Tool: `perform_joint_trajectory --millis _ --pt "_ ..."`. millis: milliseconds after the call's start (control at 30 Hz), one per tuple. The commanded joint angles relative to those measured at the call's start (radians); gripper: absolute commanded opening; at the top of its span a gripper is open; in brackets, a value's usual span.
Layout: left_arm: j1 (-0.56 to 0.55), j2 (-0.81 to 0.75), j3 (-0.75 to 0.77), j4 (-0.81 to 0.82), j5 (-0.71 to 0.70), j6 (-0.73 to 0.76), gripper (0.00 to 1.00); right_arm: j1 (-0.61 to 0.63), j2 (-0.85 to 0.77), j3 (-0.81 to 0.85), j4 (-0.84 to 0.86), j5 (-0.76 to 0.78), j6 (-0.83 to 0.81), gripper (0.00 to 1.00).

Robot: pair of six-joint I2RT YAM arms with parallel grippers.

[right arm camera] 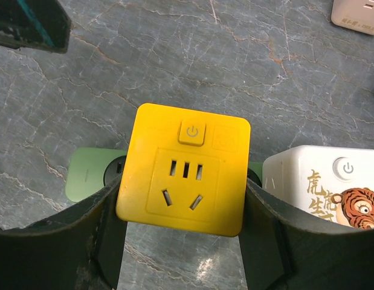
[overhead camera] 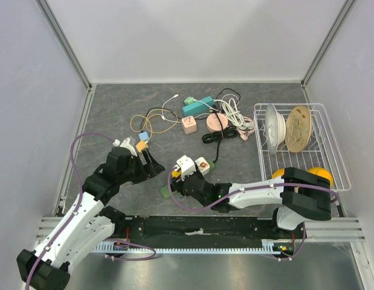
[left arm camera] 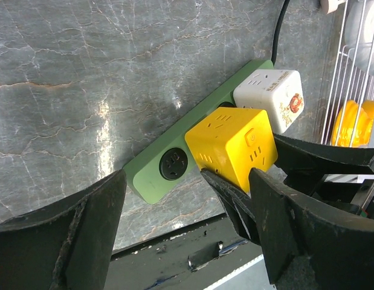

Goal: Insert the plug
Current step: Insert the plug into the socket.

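A yellow cube plug adapter (right arm camera: 185, 169) is held above a green power strip (right arm camera: 87, 175), next to a white cube adapter with a tiger print (right arm camera: 322, 187). My right gripper (right arm camera: 183, 187) is shut on the yellow cube's two sides. In the left wrist view the yellow cube (left arm camera: 232, 145) is seen between an empty round socket (left arm camera: 173, 164) and the white cube (left arm camera: 271, 96); it is not plugged in. My left gripper (left arm camera: 187, 241) is open and empty, just left of the strip. In the top view both grippers meet near the strip (overhead camera: 167, 191).
A white wire dish rack (overhead camera: 332, 163) with plates and a yellow object stands at the right. Cables, a teal strip (overhead camera: 197, 107) and small adapters lie at the back centre. A black rail (overhead camera: 199, 226) runs along the near edge.
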Motion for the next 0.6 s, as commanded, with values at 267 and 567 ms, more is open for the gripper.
perform_joint_trajectory --millis 267,567 --pt "0.004 0.060 0.027 0.054 0.055 0.055 0.88 0.004 0.103 0.093 -0.090 -0.117 -0.017 0.00" --pt "0.004 0.074 -0.027 0.100 0.121 0.039 0.88 0.004 0.053 -0.063 -0.035 -0.140 0.052 0.00"
